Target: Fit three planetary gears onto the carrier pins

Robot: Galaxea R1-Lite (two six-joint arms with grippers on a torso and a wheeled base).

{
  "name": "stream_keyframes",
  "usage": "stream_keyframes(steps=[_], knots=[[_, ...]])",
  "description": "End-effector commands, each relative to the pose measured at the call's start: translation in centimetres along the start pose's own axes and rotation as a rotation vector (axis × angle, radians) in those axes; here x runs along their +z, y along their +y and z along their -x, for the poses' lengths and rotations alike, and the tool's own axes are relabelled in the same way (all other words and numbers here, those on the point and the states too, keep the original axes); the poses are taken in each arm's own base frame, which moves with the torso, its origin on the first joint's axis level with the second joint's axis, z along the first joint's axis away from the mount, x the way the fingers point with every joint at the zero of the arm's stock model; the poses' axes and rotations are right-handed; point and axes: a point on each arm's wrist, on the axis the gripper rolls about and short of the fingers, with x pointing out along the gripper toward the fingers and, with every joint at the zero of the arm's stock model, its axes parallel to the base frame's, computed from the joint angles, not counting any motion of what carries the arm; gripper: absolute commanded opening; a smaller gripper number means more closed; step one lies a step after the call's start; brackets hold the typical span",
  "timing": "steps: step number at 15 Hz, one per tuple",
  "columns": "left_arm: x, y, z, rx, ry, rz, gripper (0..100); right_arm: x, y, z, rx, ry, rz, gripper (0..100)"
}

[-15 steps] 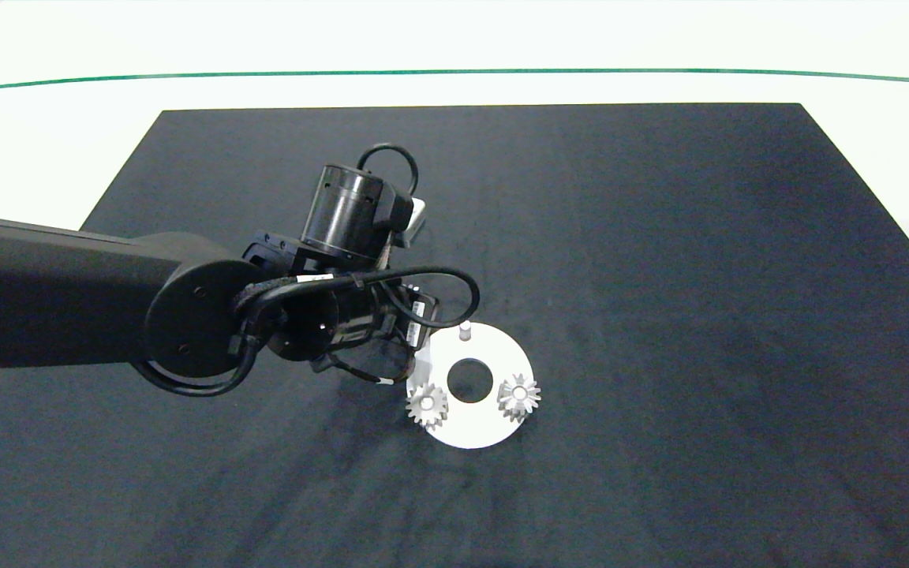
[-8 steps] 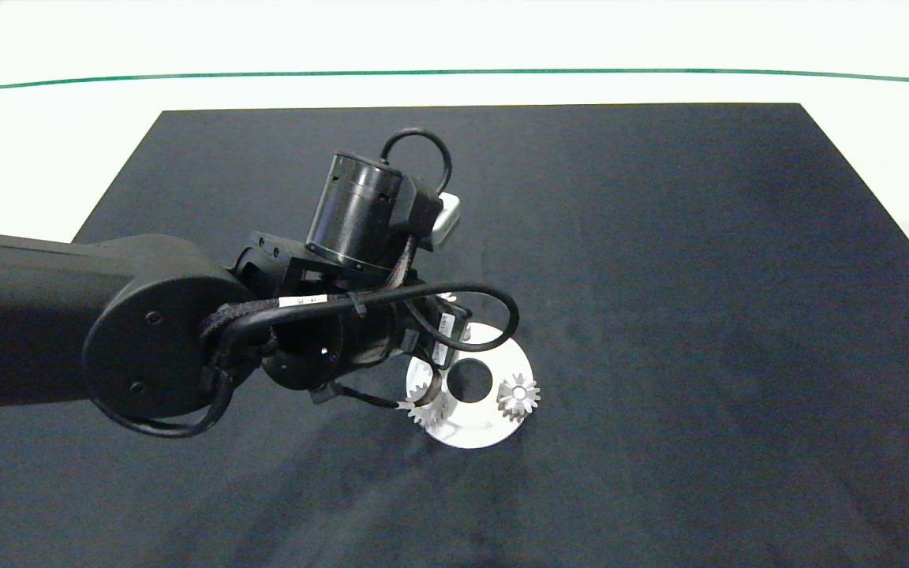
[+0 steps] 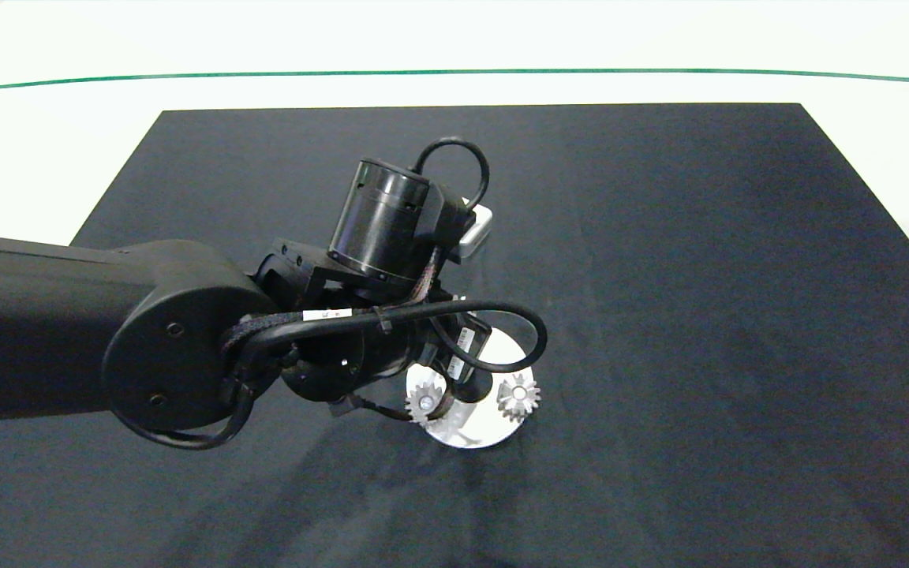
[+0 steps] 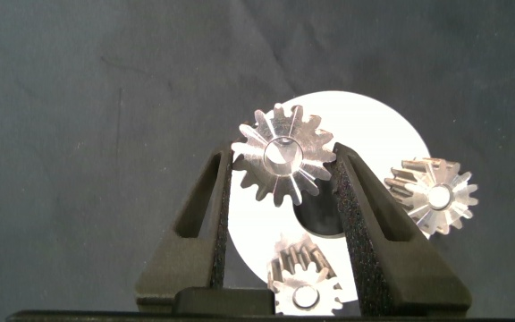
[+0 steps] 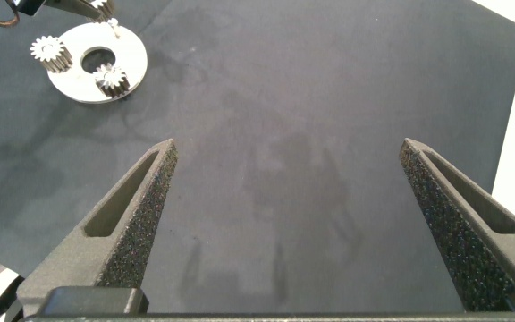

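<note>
Left gripper (image 4: 282, 170) over disc (image 4: 378, 134), clamped on third gear (image 4: 282, 161).
Two gears (image 3: 426, 403) (image 3: 518, 396) seated on disc's near pins.
Far pin hidden.
Risk: bore misaligned with pin, teeth striking seated gear, disc shifting on mat (image 3: 699, 276).
Right gripper (image 5: 289, 224) well away from disc, spread wide, idle.

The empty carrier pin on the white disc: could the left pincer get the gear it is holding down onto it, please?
Probably yes: the left pincer holds the third gear directly over the disc, nothing between. The pin itself is hidden.
</note>
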Motion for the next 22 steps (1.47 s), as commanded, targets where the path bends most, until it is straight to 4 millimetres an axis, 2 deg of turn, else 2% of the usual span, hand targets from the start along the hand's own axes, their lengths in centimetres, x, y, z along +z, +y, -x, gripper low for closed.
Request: stream_keyframes(steps=[1,13,22], knots=[[-0.3,-0.3,-0.9,0.001,0.026,-0.012,13,0.0,0.0,0.0,0.002,0.004,0.003,100],[0.2,-0.7,-2.0,0.001,0.023,-0.028,13,0.0,0.0,0.0,0.001,0.001,0.003,100],[0.0,-0.7,-2.0,0.002,0.032,-0.029,13,0.0,0.0,0.0,0.001,0.002,0.003,100]])
